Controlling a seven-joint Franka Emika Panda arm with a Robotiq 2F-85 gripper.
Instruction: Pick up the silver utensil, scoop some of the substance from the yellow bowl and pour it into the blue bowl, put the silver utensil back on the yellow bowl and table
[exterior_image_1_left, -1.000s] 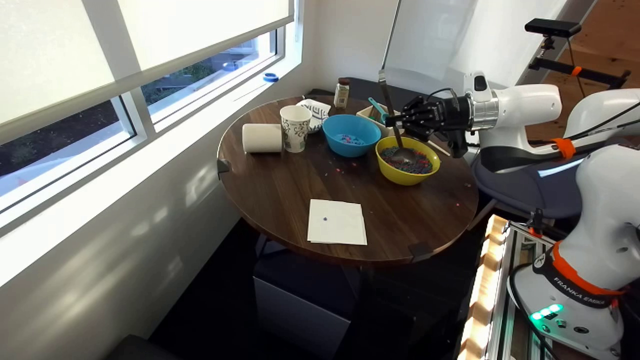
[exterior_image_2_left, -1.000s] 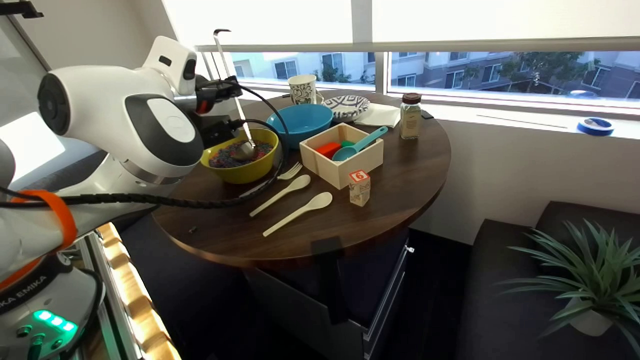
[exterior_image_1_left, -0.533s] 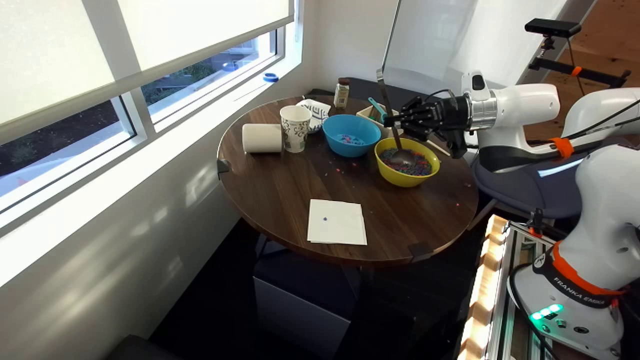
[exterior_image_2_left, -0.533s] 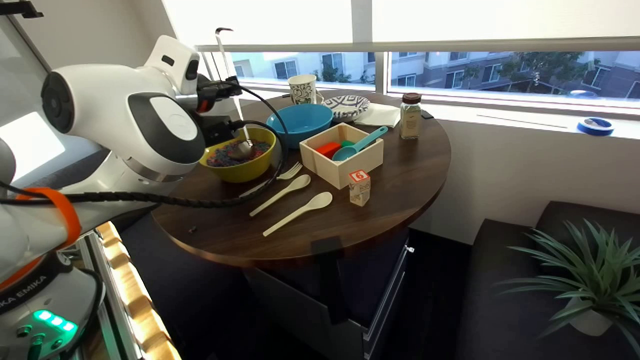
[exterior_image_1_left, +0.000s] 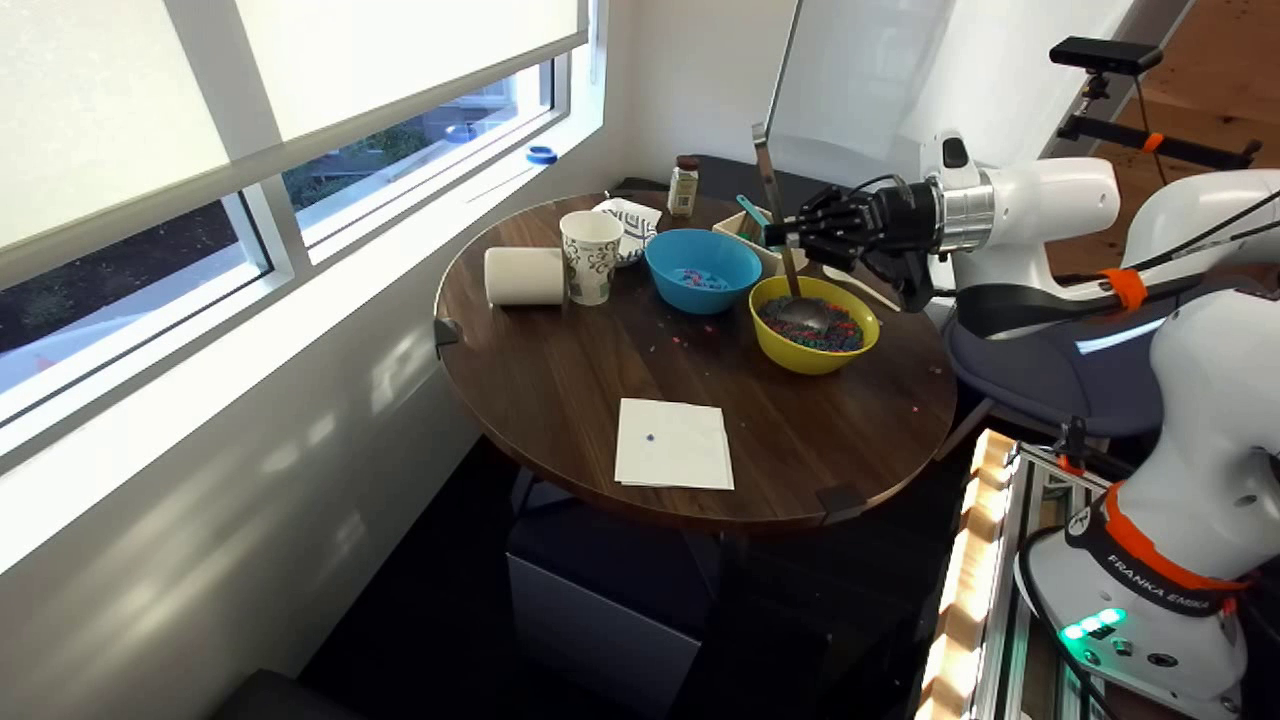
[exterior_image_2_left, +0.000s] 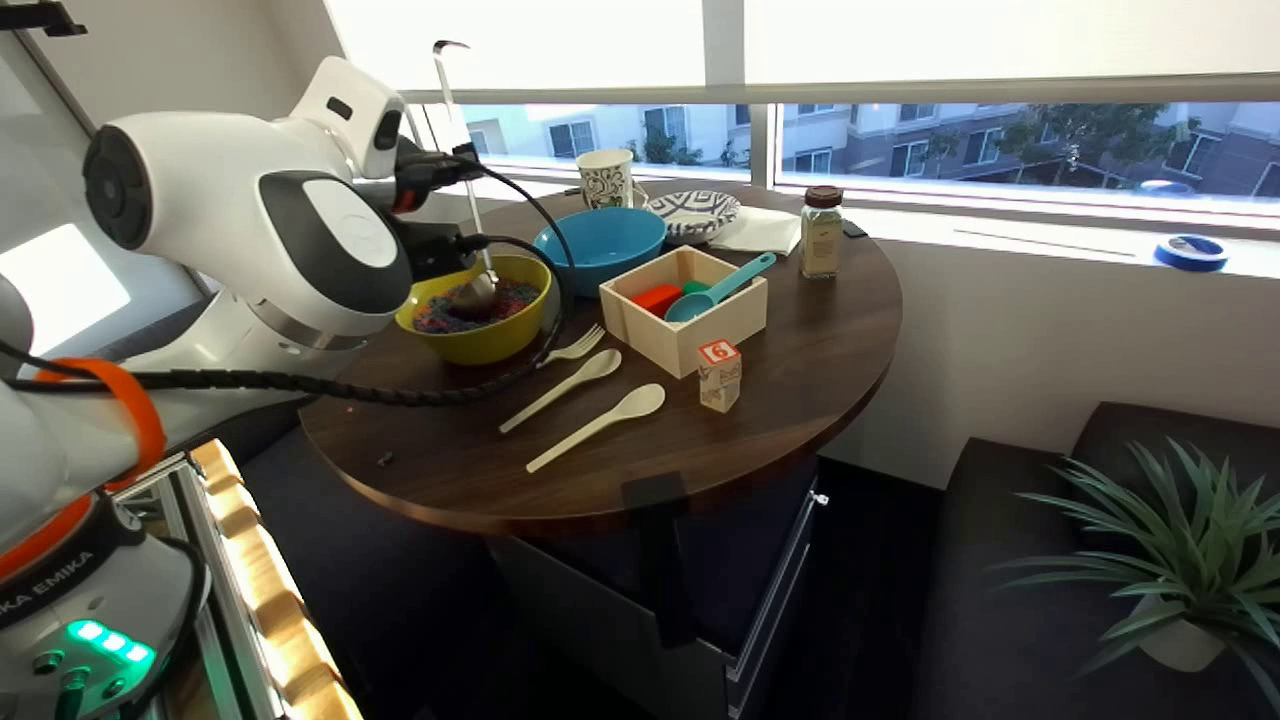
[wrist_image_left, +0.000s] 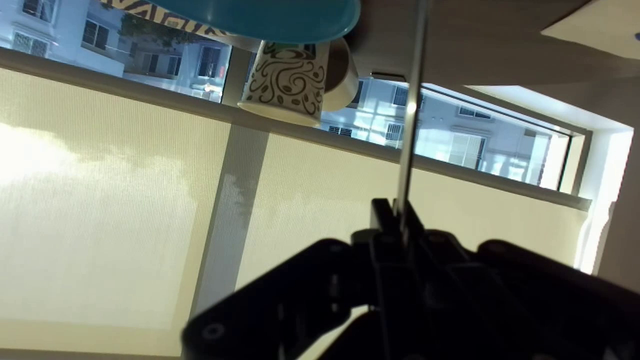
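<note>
My gripper (exterior_image_1_left: 777, 236) is shut on the handle of the silver utensil (exterior_image_1_left: 768, 185), above the yellow bowl (exterior_image_1_left: 800, 358). The handle also shows between the fingertips (wrist_image_left: 395, 212) in the wrist view. The utensil (exterior_image_2_left: 447, 95) stands steep, slightly tilted, with its scoop end down inside the yellow bowl (exterior_image_2_left: 478, 350), at the dark, multicoloured loose substance (exterior_image_1_left: 845, 328). How much the scoop holds is hidden. The blue bowl (exterior_image_1_left: 690, 298) stands beside the yellow bowl with a little substance inside; it also shows in the wrist view (wrist_image_left: 280, 22). Both bowls are on the round brown table (exterior_image_1_left: 560, 400).
A wooden box (exterior_image_2_left: 650, 335) with a teal scoop stands beside the bowls. Cream-coloured spoons (exterior_image_2_left: 600, 425), a fork (exterior_image_2_left: 582, 343), stacked blocks (exterior_image_2_left: 719, 385), a jar (exterior_image_2_left: 820, 240), paper cups (exterior_image_1_left: 590, 265), a patterned plate (exterior_image_2_left: 690, 212) and napkins (exterior_image_1_left: 672, 445) lie around. A cable hangs beside the gripper.
My gripper and the silver utensil have risen a little. The scoop end has come slightly up within the yellow bowl, which has shifted slightly. The blue bowl has not moved.
</note>
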